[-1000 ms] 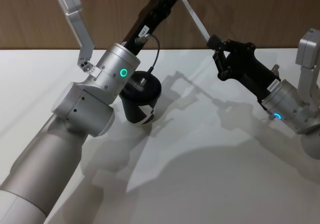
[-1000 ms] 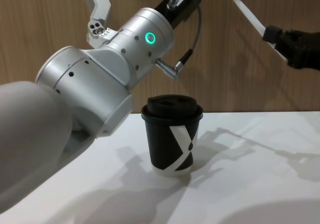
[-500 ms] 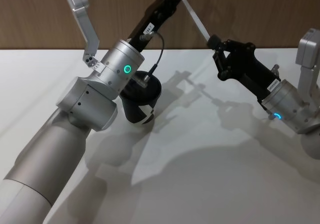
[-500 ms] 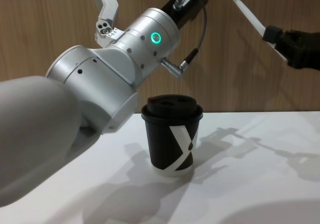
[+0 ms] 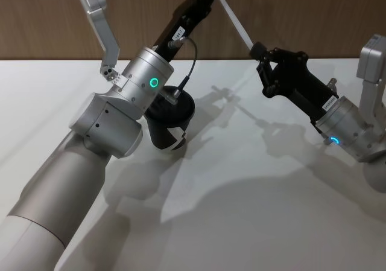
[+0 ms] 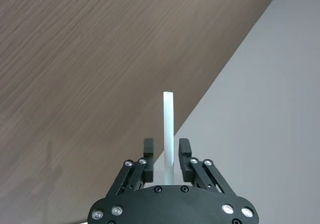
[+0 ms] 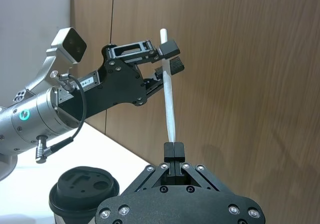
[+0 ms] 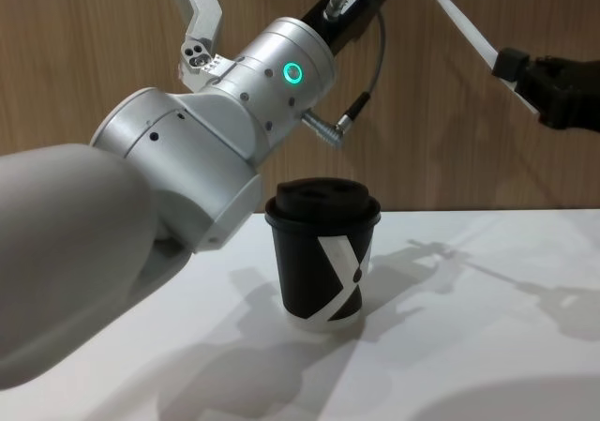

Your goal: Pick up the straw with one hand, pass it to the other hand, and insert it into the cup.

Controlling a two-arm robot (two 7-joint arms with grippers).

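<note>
Chest view: thin straight white straw (image 8: 457, 18)

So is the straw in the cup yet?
Not yet. Done: the straw is up off the table, pinched at its lower end by the right gripper. In hand: the left gripper sits open around its top end, not squeezing. Left: finish the pass, then poke it into the lidded cup.

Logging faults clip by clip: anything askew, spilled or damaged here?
Nothing stands out. The cup is upright, lid on; straw straight, clamped by the right gripper, left gripper jaws open around its far end.
</note>
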